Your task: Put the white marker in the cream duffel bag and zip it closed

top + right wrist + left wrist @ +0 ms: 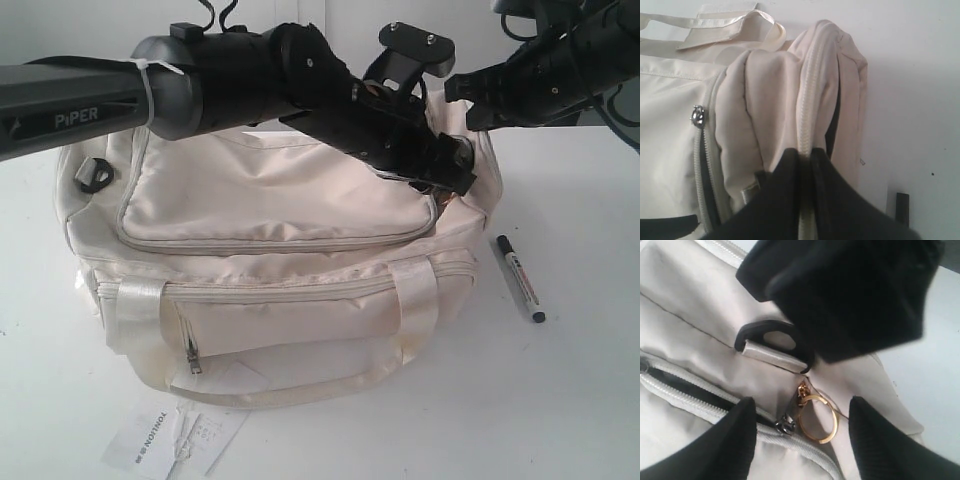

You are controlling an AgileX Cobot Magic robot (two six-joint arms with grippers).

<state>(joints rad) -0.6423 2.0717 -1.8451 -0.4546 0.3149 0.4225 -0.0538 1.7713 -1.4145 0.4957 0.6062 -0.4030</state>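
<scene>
The cream duffel bag [270, 250] stands in the middle of the table. The white marker [520, 278] lies on the table to the bag's right, touched by neither gripper. My left gripper [458, 172] reaches across to the bag's right end. It is open [801, 402], and its fingers [735, 440] straddle the top zip's metal slider [786, 425] and gold ring pull [816, 417] without touching them. My right gripper [807, 160] is shut on the zip seam at the bag's end [810, 90], pinching the fabric up. Beside the slider [697, 116] the zip gapes dark.
A black D-ring [767, 334] sits on the bag's end just beyond the ring pull. A printed white paper tag [170, 438] lies on the table in front of the bag. The right arm [550, 70] comes in from the upper right, close above my left gripper.
</scene>
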